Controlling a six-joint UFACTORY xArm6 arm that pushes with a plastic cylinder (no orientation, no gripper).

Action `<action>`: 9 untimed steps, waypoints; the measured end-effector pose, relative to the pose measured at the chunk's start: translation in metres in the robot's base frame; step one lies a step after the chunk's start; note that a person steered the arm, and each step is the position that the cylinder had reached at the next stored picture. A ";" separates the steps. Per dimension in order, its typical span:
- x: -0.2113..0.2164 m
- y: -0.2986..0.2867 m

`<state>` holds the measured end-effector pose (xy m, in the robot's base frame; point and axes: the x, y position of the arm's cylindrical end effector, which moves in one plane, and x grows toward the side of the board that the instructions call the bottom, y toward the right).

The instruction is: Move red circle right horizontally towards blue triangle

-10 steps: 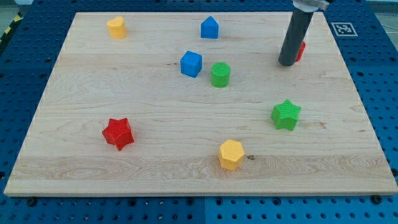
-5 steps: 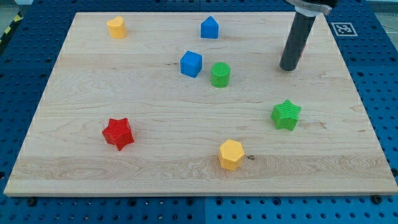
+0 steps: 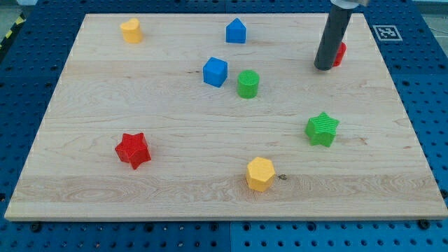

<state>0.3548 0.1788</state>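
Observation:
The red circle (image 3: 341, 53) lies near the board's top right and is mostly hidden behind my rod; only its right edge shows. My tip (image 3: 323, 68) rests on the board just left of and slightly below it, close to or touching it. The blue triangle-topped block (image 3: 236, 31) stands far to the left of the red circle, near the top middle of the board.
A blue cube (image 3: 215, 71) and a green cylinder (image 3: 248, 83) sit mid-board. A green star (image 3: 321, 129), a yellow hexagon (image 3: 260, 173), a red star (image 3: 132, 150) and a yellow block (image 3: 130, 31) lie around. The wooden board (image 3: 105, 203) rests on blue pegboard with a marker tag (image 3: 387, 32).
My tip dipped slightly toward the view's bottom, hiding the red circle, then came back up; the red circle's edge shows again at the rod's right. The other blocks have not moved.

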 end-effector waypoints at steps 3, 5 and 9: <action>-0.015 0.004; -0.033 0.004; -0.006 0.030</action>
